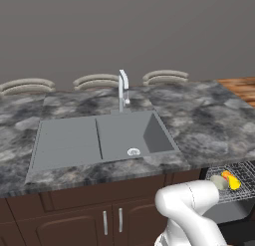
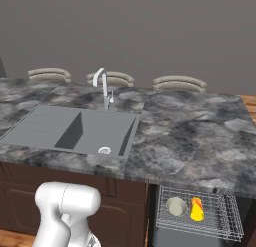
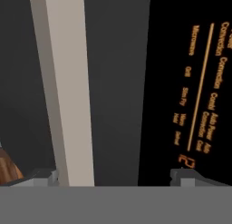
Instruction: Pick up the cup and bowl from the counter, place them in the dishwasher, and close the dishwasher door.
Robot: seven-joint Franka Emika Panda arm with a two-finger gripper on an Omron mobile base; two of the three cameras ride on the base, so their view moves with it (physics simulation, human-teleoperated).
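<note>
Gripper: fingertips spread wide, holding nothing, close against the microwave oven front, its pale handle strip between them. Contact cannot be confirmed. Dishwasher rack is pulled out under the counter, carrying the bowl and the yellow-orange cup side by side.

The arm is glossy white, built of thick rounded segments with smooth bulbous joint housings. The gripper shows two small dark grey finger tips with blocky edges.
</note>
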